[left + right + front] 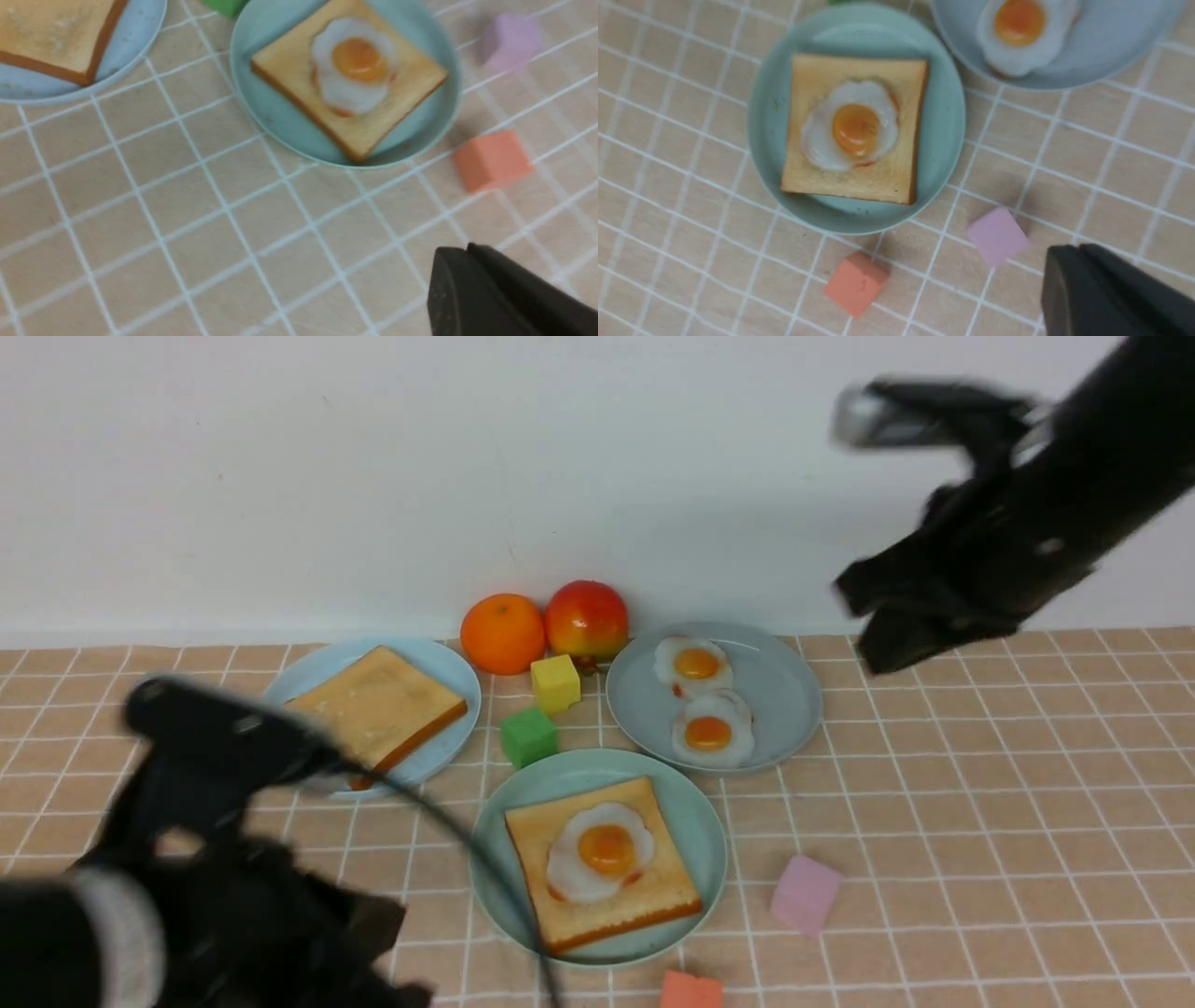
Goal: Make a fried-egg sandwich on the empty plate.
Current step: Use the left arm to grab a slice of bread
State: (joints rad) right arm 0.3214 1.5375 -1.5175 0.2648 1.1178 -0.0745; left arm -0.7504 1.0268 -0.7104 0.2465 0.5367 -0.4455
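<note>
My left claw [467, 252] and right claw [1078, 252] are both shut and hold nothing, and the spare toast [378, 705] on the blue plate [448, 672] lies nearest my left arm, just left of the green plate [700, 821] with the egg toast [602, 859].

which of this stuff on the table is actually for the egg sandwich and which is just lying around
For the job: green plate, toast on it, egg on that toast, second toast, its light blue plate.
Lying about: orange, apple, yellow block, green block, pink block, coral block, grey plate, its back egg, its front egg.
</note>
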